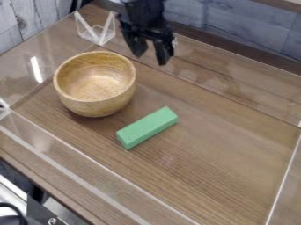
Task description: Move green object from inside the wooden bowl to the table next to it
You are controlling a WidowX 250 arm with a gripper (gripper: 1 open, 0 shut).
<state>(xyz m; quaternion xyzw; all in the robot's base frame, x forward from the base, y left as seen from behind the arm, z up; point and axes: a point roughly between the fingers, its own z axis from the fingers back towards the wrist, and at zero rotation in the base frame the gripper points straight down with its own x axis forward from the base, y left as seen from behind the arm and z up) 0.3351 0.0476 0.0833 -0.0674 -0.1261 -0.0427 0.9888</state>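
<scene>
The green object [146, 127], a flat bright-green bar, lies on the table [223, 141] just right of and in front of the wooden bowl [95, 83]. The bowl is round, light tan and has nothing in it. My gripper [148, 51] hangs over the back of the table, behind and to the right of the bowl, pointing steeply down. Its dark fingers [160, 52] stand open with nothing between them. It touches neither the bowl nor the bar.
Low clear acrylic walls [47, 167] border the tabletop on all sides. A clear folded piece [94, 28] stands at the back left corner, close to the gripper. A pale plank wall runs behind the table.
</scene>
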